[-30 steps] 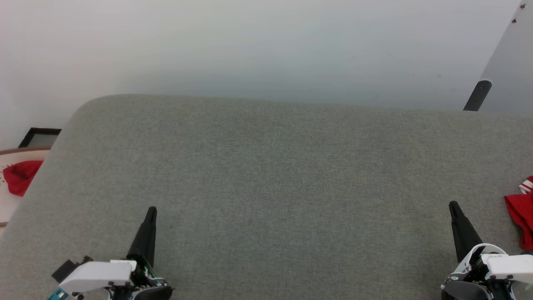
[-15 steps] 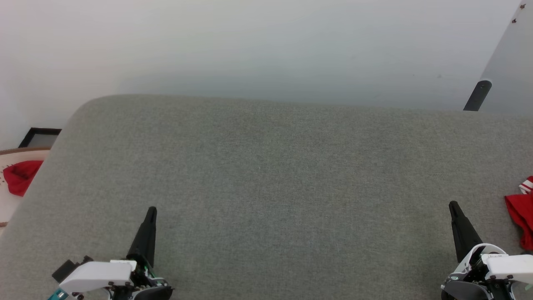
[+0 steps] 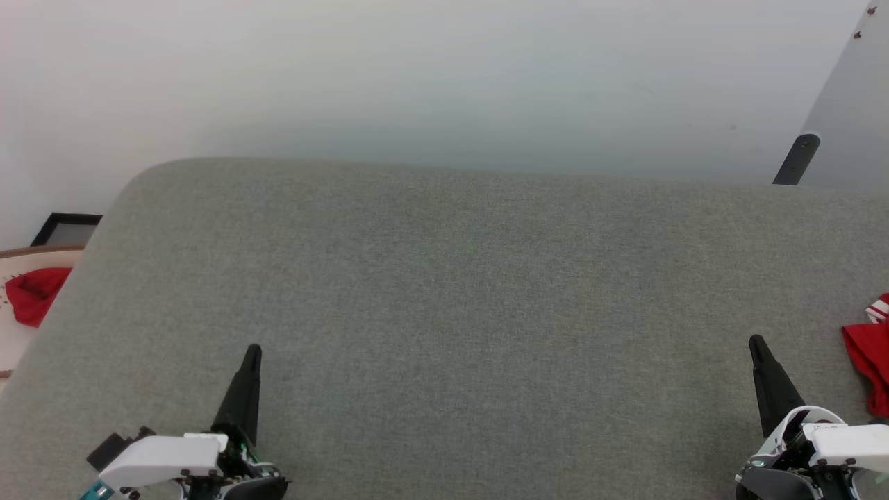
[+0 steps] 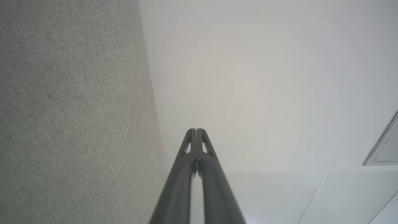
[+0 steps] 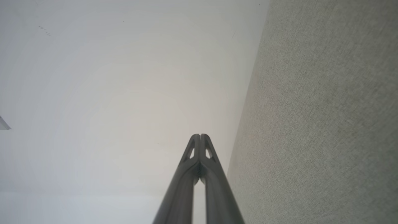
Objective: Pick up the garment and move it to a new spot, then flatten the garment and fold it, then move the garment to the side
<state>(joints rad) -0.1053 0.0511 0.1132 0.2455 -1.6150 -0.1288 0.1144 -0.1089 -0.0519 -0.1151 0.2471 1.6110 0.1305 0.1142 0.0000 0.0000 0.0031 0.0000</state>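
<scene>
Both of my grippers are pinched fully closed with nothing in them. The garment (image 3: 869,361), red with striped trim, lies on the grey padded surface (image 3: 486,292) just right of my right gripper (image 3: 756,343), not touching it. My left gripper (image 3: 253,351) is well apart from it.

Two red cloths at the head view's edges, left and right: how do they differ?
The garment at right shows white-and-red striped trim; the red cloth at left looks plain. The garment lies on the grey table, near the right gripper; the red cloth lies off it, on a pale brown-rimmed surface. Both are red, crumpled and partly out of view.
</scene>
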